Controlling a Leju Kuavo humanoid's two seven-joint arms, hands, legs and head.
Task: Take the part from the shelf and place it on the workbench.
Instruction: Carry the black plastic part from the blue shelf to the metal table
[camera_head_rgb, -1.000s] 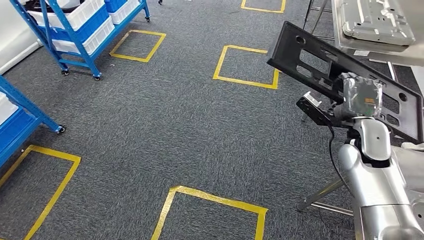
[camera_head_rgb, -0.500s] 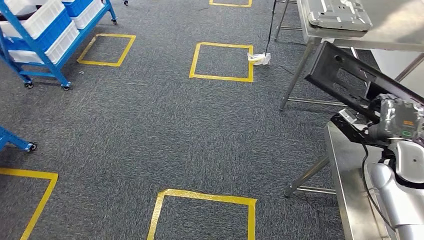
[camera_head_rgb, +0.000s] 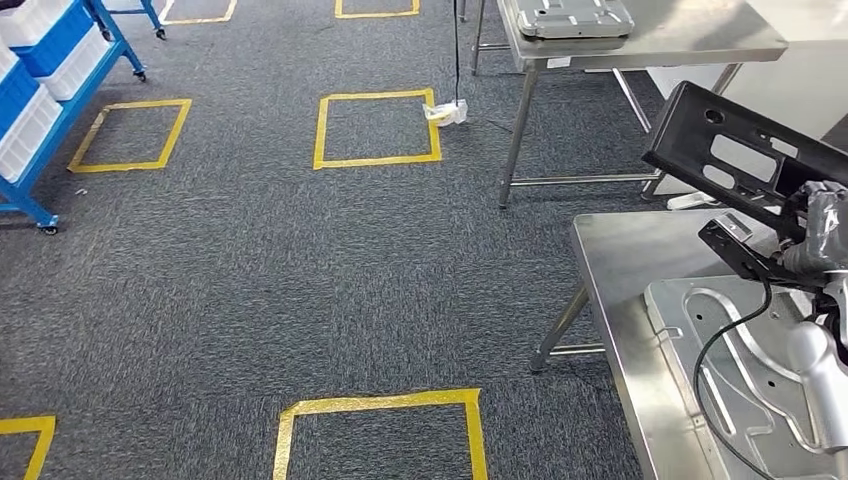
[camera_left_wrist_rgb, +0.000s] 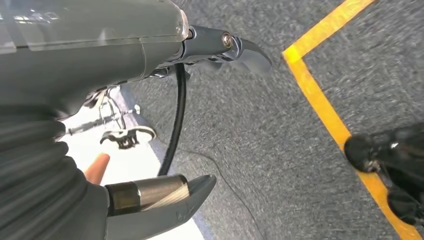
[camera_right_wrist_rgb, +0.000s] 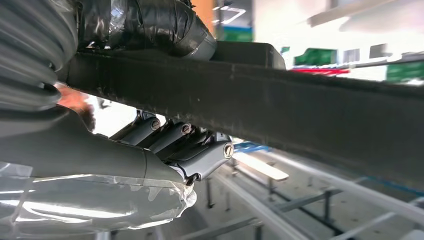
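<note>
Grey carpet (camera_head_rgb: 300, 260) marked with yellow tape squares (camera_head_rgb: 378, 128) spreads left; 2 steel tables stand right, the nearer workbench (camera_head_rgb: 620, 260) already carrying a pressed metal panel (camera_head_rgb: 730, 350). The black part (camera_head_rgb: 745, 160) hangs tilted above the bench's far corner, long axis running away rightward, clamped in the right hand (camera_head_rgb: 822, 225) (thumb over, fingers (camera_right_wrist_rgb: 185, 145) under). The left hand (camera_left_wrist_rgb: 165, 120) hangs empty, fingers apart, over the floor.

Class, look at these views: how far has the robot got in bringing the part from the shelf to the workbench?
Done: the black part is off the shelf. In hand: the right hand grips it, held above the steel workbench. Left: setting it down and letting go; a grey metal panel already lies there.
</note>
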